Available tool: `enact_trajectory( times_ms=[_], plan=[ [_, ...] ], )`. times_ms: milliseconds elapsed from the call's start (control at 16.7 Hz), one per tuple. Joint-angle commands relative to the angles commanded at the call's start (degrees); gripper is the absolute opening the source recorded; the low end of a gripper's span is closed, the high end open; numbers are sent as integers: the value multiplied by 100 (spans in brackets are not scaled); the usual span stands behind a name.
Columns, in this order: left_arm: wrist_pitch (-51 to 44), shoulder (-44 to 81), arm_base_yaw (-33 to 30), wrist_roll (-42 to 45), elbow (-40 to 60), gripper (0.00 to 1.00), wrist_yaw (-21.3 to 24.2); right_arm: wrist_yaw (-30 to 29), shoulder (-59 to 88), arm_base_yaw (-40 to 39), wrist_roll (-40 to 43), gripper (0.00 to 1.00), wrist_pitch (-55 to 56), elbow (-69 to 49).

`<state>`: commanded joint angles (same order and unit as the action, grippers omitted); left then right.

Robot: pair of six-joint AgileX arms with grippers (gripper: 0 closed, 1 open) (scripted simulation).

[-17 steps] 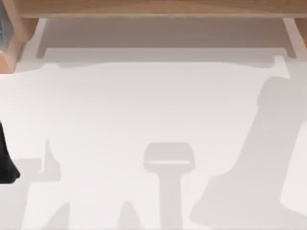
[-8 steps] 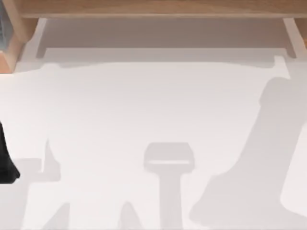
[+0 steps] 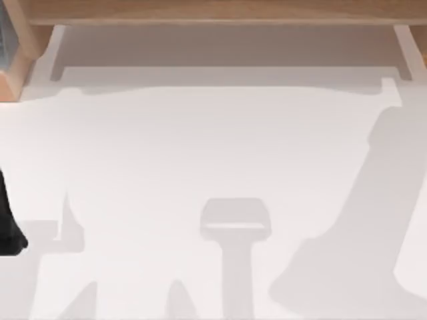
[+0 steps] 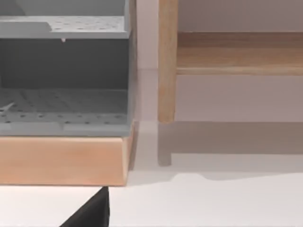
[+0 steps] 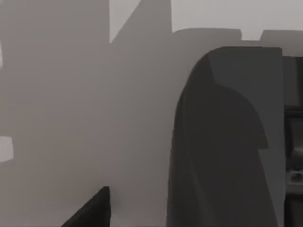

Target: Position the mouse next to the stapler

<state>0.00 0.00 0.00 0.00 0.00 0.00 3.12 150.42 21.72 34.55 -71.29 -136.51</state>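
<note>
While a dark grey rounded body (image 5: pixel 222 142) lies close under the right wrist camera, on shaded white table (image 5: pixel 71 118), it is probably one of the task's two things. I cannot say with confidence whether it is the mouse or the stapler, since so little of its outline is shown. Its length appears to run away from the wrist, with the rounded end farthest off, so a grasp would likely have to close across its narrower width. A black wedge of the right gripper (image 5: pixel 90 213) sits just beside this body without clearly touching it, and I cannot tell whether that gripper is apart or together. I judge the right arm to be the nearer one by far. From above, its broad shadow (image 3: pixel 347 253) falls over the right side of the table. The left arm (image 3: pixel 8 223) waits at the table's left edge, and a black corner of the left gripper (image 4: pixel 90 213) faces a grey perforated tray (image 4: pixel 64 101) on a wooden base (image 4: pixel 61 161), beside a wooden shelf leg (image 4: pixel 166 61). Its state cannot be told either. The coming move therefore turns on the right gripper aligning across the dark body.
</note>
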Motion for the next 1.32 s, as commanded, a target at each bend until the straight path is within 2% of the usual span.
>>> enact_trajectory(
  times_ms=[720, 1320],
  plan=[
    [0, 0, 0, 0, 0, 100, 0, 0, 0, 0, 0, 2, 0, 0],
    [0, 0, 0, 0, 0, 100, 0, 1, -16, 2, -9, 0, -2, -6]
  ],
)
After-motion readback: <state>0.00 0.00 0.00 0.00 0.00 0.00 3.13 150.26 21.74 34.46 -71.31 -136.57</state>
